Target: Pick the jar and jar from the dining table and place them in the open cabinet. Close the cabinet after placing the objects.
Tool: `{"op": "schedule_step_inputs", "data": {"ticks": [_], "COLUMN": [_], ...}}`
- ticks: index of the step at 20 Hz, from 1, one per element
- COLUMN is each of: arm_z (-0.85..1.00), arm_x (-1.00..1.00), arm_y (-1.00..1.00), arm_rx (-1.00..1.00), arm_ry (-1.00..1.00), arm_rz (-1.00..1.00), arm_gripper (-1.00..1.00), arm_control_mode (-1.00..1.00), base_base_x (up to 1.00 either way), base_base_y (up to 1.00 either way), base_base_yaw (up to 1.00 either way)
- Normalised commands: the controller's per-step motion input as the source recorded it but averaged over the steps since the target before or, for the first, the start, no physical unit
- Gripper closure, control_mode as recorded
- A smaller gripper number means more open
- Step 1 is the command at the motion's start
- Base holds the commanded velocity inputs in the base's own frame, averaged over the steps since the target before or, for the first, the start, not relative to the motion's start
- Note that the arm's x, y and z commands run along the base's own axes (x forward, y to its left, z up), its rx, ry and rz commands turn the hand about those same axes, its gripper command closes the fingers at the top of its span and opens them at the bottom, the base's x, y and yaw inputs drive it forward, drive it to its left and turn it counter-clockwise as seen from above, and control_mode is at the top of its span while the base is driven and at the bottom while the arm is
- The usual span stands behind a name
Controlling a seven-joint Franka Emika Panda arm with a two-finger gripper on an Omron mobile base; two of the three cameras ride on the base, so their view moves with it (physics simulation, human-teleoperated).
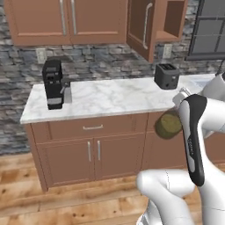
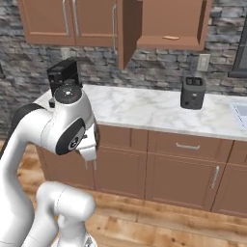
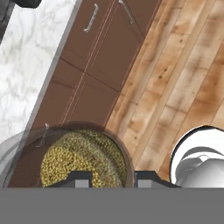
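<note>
Left base view: the white arm rises at the lower right, and the jar [image 1: 168,125] with olive-green filling hangs in the air in front of the counter's [image 1: 110,99] near edge, partly behind the arm's dark-striped link. The gripper itself is hidden behind that link here, so the grip cannot be read from this side. On the marble counter stand a black coffee machine [image 1: 53,84] at the left and a black toaster [image 1: 167,75] toward the right. Above, the cabinet [image 1: 157,26] stands with its door swung out, long silver handle facing the camera; an inner shelf shows at its right. Right base view: the arm's big joint sits at the left, near the camera. The cabinet [image 2: 164,21] is open at top centre, door edge-on, with a small pale item lying on its shelf, too small to tell what. Toaster [image 2: 192,92] on the counter to the right, coffee machine [image 2: 64,73] partly behind the arm. Hand view: the gripper [image 3: 113,178] looks down over the jar [image 3: 81,158], whose round glass rim and green-yellow filling sit right at the two fingertips [image 3: 77,179]; jaws clenched on the jar. Below lie base cupboard fronts, a strip of marble at the left and plank flooring [image 3: 183,78] at the right.
</note>
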Motion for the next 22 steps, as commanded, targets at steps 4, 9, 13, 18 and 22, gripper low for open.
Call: {"op": "schedule_step_inputs", "data": {"ticks": [4, 9, 13, 18, 22], "arm_z": [0.00, 0.00, 0.00, 0.00, 0.00], "arm_x": [0.00, 0.00, 0.00, 0.00, 0.00], "arm_y": [0.00, 0.00, 0.00, 0.00, 0.00], "arm_rx": [0.00, 0.00, 0.00, 0.00, 0.00], "arm_ry": [0.00, 0.00, 0.00, 0.00, 0.00], "arm_rz": [0.00, 0.00, 0.00, 0.00, 0.00], "arm_gripper": [1.00, 1.00, 1.00, 1.00, 1.00], "arm_control_mode": [1.00, 1.00, 1.00, 1.00, 1.00], "base_base_x": [0.36, 0.39, 0.47, 0.50, 0.52], "base_base_y": [-0.47, -0.46, -0.39, -0.35, -0.31], "base_base_yaw": [-0.10, -0.10, -0.12, -0.10, -0.08]}}
